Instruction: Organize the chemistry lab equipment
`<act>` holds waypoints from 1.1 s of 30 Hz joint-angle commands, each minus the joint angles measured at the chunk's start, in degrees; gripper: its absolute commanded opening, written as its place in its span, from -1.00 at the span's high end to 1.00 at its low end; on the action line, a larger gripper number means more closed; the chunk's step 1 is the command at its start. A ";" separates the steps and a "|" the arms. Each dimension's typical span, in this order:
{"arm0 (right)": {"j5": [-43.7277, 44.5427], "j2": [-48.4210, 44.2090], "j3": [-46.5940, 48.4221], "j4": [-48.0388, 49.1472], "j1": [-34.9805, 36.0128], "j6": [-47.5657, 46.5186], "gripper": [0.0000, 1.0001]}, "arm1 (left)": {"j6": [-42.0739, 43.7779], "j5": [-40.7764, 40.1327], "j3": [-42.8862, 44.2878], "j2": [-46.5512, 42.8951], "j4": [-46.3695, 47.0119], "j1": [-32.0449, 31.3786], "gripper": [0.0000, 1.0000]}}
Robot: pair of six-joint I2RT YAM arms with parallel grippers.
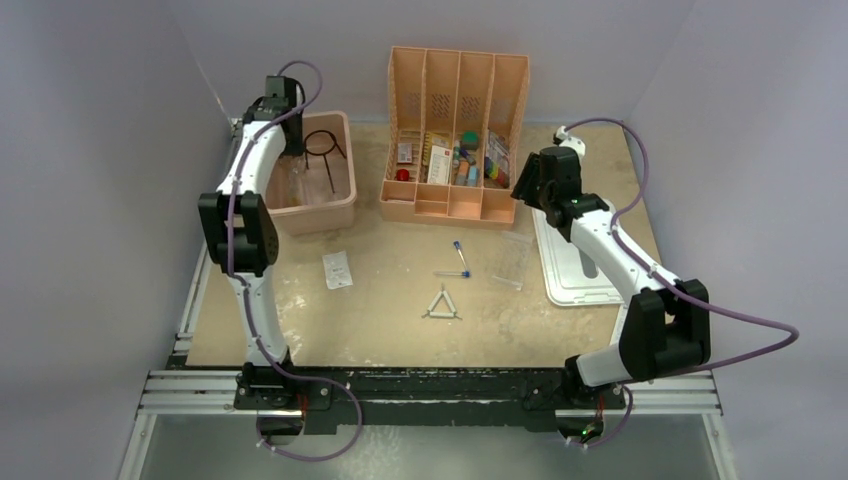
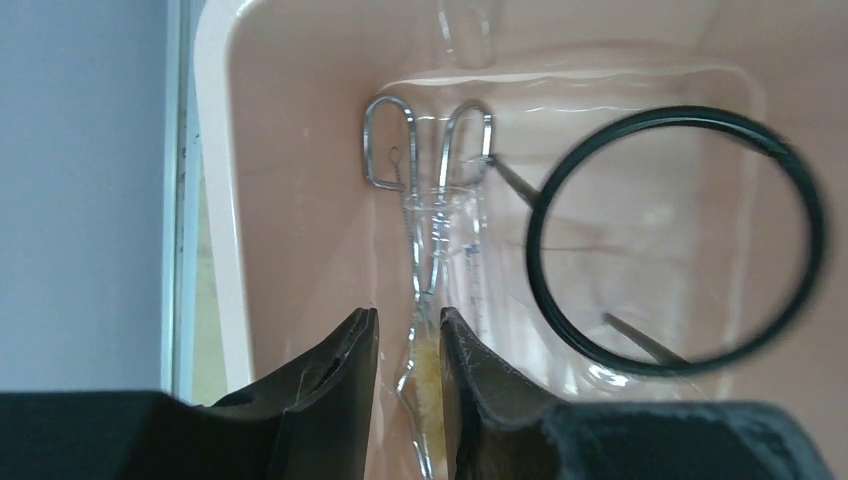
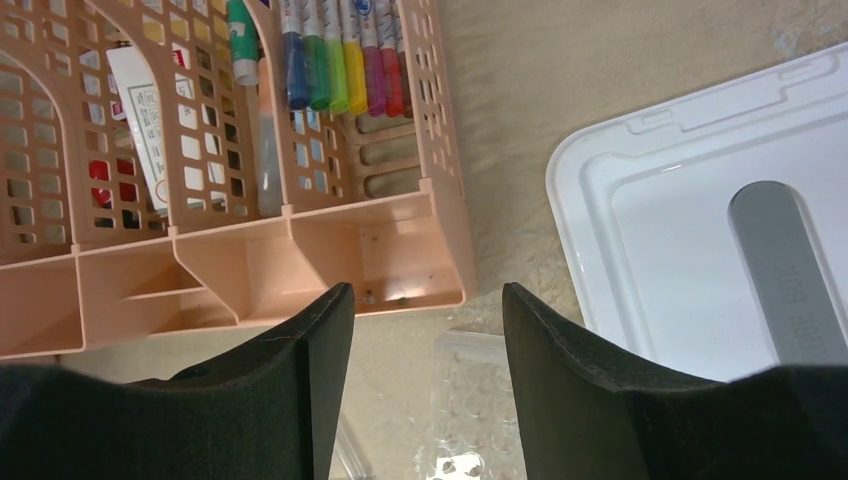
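Note:
My left gripper [image 2: 408,318] hangs inside the pink bin [image 2: 300,200], jaws a narrow gap apart. The metal tongs [image 2: 428,200], beside a clear tube, lie on the bin floor and run down between the fingers; the left finger stands clear of them. The black wire ring tripod [image 2: 675,240] stands beside them, also visible from above [image 1: 325,150]. My right gripper [image 3: 425,290] is open and empty above the clear tube rack [image 3: 480,420]. On the table lie the rack [image 1: 513,260], two blue-capped tubes [image 1: 460,255], the white triangle [image 1: 441,305] and a clear packet [image 1: 338,270].
The orange divider tray [image 1: 455,205] with colourful markers and small items stands at the back centre, just left of my right gripper [image 1: 525,185]. The white lid [image 1: 575,270] lies flat at the right. The pink bin [image 1: 345,195] is at the back left, under the left arm.

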 commanded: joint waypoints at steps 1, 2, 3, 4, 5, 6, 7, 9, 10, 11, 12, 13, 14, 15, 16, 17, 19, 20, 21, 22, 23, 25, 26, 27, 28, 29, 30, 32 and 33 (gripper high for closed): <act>-1.82 -0.88 2.51 2.12 0.07 -1.13 -0.18 | -4.32 8.88 -0.48 -11.97 3.66 0.38 0.40; -2.11 -0.95 2.54 2.19 0.30 -1.16 -0.19 | -5.50 10.78 -2.13 -14.04 4.70 0.24 0.38; -2.40 -0.94 2.50 2.16 0.47 -1.14 -0.19 | -6.79 11.97 -3.81 -16.22 5.69 -0.32 0.34; -2.64 -0.94 2.49 2.13 0.70 -1.20 -0.19 | -8.37 11.88 -5.73 -18.19 6.35 -0.85 0.31; -2.90 -0.94 2.49 2.12 0.97 -1.28 -0.19 | -10.38 11.27 -8.59 -20.51 6.99 -1.27 0.27; -3.17 -0.82 2.61 2.12 1.22 -1.30 -0.20 | -11.92 11.30 -11.07 -23.04 7.85 -1.58 0.23; -3.43 -0.61 2.85 2.08 1.62 -1.38 -0.20 | -13.56 10.87 -14.29 -25.63 9.04 -1.70 0.19; -4.00 -0.25 3.45 1.79 2.54 -1.87 -0.21 | -16.69 9.78 -19.87 -30.61 10.93 -1.67 0.09; -4.98 0.03 3.76 1.89 3.06 -2.67 -0.21 | -17.91 9.77 -22.07 -32.94 11.39 -1.66 0.04; -6.11 0.42 4.15 2.08 3.74 -3.77 -0.20 | -19.12 10.09 -23.74 -34.94 11.48 -1.65 -0.01; -6.61 0.65 4.61 2.05 4.56 -4.59 -0.20 | -19.89 10.56 -25.34 -36.68 11.15 -1.64 -0.06; -6.78 0.84 5.05 2.04 5.55 -5.36 -0.21 | -20.66 11.06 -26.71 -38.46 10.62 -1.68 -0.11; -7.03 1.01 5.45 2.10 6.62 -6.14 -0.22 | -21.21 11.48 -27.91 -40.00 9.94 -1.64 -0.18; -7.41 1.26 5.88 2.43 7.65 -7.02 -0.24 | -21.82 11.76 -29.37 -41.79 9.30 -1.73 -0.30; -7.69 1.65 6.41 2.46 8.79 -7.69 -0.25 | -22.35 11.86 -31.00 -43.58 8.79 -1.80 -0.35; -8.30 2.08 6.97 2.52 10.03 -8.25 -0.27 | -22.80 11.72 -32.66 -45.30 8.26 -1.89 -0.39; -10.19 3.14 8.04 2.65 11.96 -9.57 -0.30 | -23.70 10.85 -35.59 -48.64 6.74 -1.90 -0.44; -10.87 3.65 8.52 2.76 12.83 -10.14 -0.31 | -24.04 10.11 -37.03 -50.36 5.87 -1.90 -0.46; -11.45 4.16 8.81 2.96 13.77 -10.76 -0.32 | -24.54 9.44 -38.37 -52.04 5.18 -1.90 -0.46; -12.37 4.58 9.08 3.00 14.70 -11.21 -0.33 | -24.90 8.99 -39.86 -53.62 4.45 -1.90 -0.46; -12.74 5.11 9.41 2.72 15.55 -11.73 -0.33 | -25.47 8.69 -41.46 -55.73 4.04 -1.90 -0.46; -12.21 5.78 10.12 1.10 17.51 -12.71 -0.33 | -26.09 9.80 -44.55 -58.19 3.64 -1.91 -0.44; -11.49 5.90 10.32 -0.86 18.65 -13.33 -0.33 | -26.42 10.61 -45.82 -59.09 3.58 -1.90 -0.42; -11.00 5.73 10.31 -3.53 19.69 -13.59 -0.34 | -26.70 11.97 -47.43 -59.79 3.68 -1.99 -0.41; -10.56 5.18 9.45 -6.44 20.72 -13.35 -0.34 | -26.97 13.63 -48.44 -60.54 4.13 -1.98 -0.40; -10.03 4.33 7.95 -8.69 21.79 -13.31 -0.35 | -27.46 14.77 -49.28 -61.22 4.72 -1.99 -0.40; -9.65 3.05 6.28 -10.31 22.81 -13.27 -0.35 | -27.85 16.01 -50.23 -61.75 5.54 -2.07 -0.39; -9.51 1.56 3.46 -13.18 24.23 -12.92 -0.36 | -28.25 17.17 -51.37 -62.58 7.39 -2.16 -0.39; -9.45 0.72 2.56 -14.46 24.77 -12.59 -0.36 | -28.44 18.26 -51.59 -62.70 8.04 -2.23 -0.39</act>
